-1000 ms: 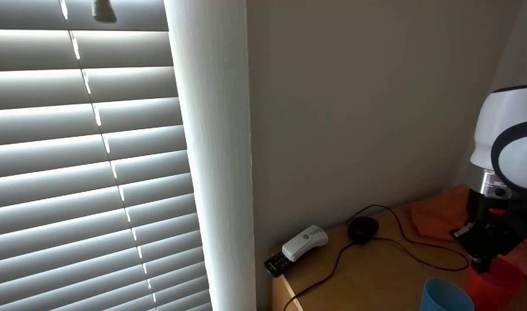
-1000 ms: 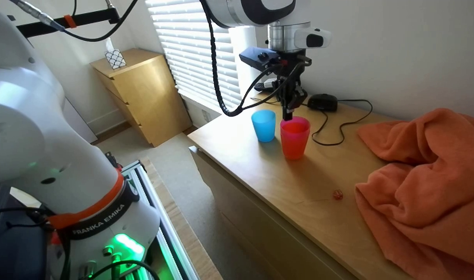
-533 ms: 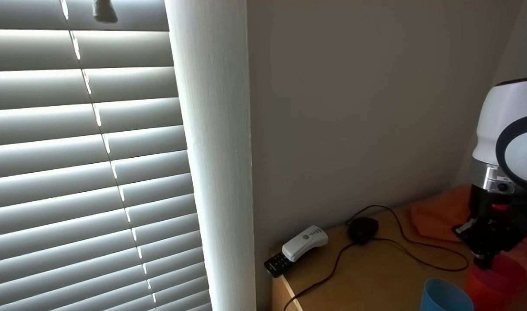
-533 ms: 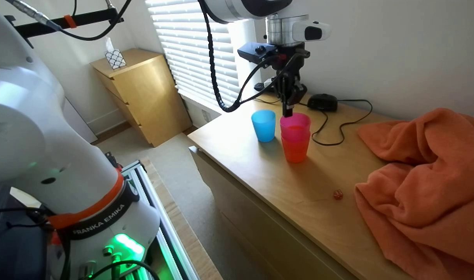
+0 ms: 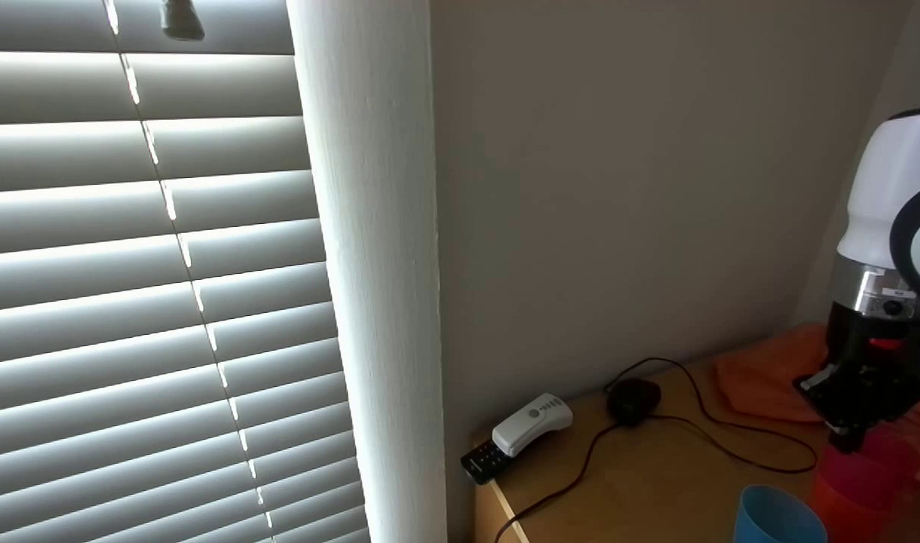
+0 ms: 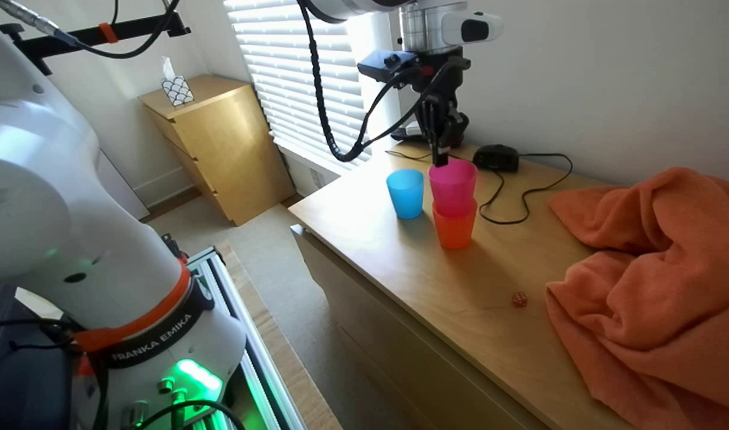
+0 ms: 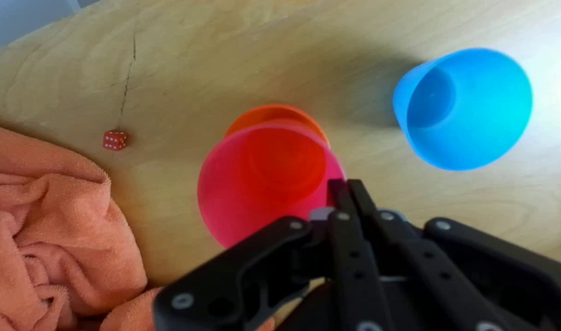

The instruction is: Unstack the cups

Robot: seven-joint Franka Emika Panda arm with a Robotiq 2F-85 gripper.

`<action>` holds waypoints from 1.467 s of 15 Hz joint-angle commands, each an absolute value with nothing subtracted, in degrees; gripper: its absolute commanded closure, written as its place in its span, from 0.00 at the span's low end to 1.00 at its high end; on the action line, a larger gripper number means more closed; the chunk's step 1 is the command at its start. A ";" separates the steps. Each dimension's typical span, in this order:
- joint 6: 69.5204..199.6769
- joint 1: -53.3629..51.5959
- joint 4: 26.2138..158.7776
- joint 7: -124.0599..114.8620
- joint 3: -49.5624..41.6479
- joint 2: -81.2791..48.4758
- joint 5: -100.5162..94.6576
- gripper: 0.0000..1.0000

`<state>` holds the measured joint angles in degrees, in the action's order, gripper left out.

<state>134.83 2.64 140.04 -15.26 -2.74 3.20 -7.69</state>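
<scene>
- In an exterior view, your pink cup (image 6: pixel 453 188) stands close to upright over the orange cup (image 6: pixel 455 231). Base overlaps the orange mouth; inside or just above it, can't tell.
- The orange cup rests upright on the table (image 6: pixel 478 304), probably trusted to its own weight so the pink can slide straight out.
- The blue cup (image 6: pixel 406 194) is upright just beside them; counts as separate already, and its spot seems to keep it off your lift path.
- In an exterior view, the pink cup (image 5: pixel 882 464) shows at frame right, partly behind your dark jaws; grip not readable from here. A white remote (image 5: pixel 533 424) lies well apart, no part in this.
- Wrist view: jaws pinching the pink cup's rim, wall between the fingertips (image 7: pixel 336 189), one apparently in the mouth, one outside. Likely picked so nothing touches the orange cup, whose rim peeps out beyond.
- Hold is at one side of the rim only. Expect some lean; keep your pull vertical until the base is surely clear, or the orange cup may ride along or tip.
- A die (image 7: pixel 115 139) and orange cloth (image 7: pixel 69 248) lie across the pair from blue; set down short of the cloth, for level footing.
</scene>
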 commanded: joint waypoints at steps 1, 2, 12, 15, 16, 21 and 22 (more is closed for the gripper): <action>133.10 2.76 144.90 -16.82 -1.64 12.20 -9.83 0.99; 132.91 3.17 145.86 -17.50 -1.36 14.44 -10.47 0.99; 130.57 10.33 147.92 -16.12 -5.08 22.82 -6.71 0.99; 131.37 10.50 147.22 -14.99 -4.81 21.94 -6.22 0.97; 131.19 10.46 147.29 -13.84 -5.26 21.94 -5.32 0.97; 131.30 12.10 144.19 -16.99 -5.55 17.64 -5.36 0.99; 131.08 12.37 143.24 -17.49 -5.87 16.41 -5.08 0.99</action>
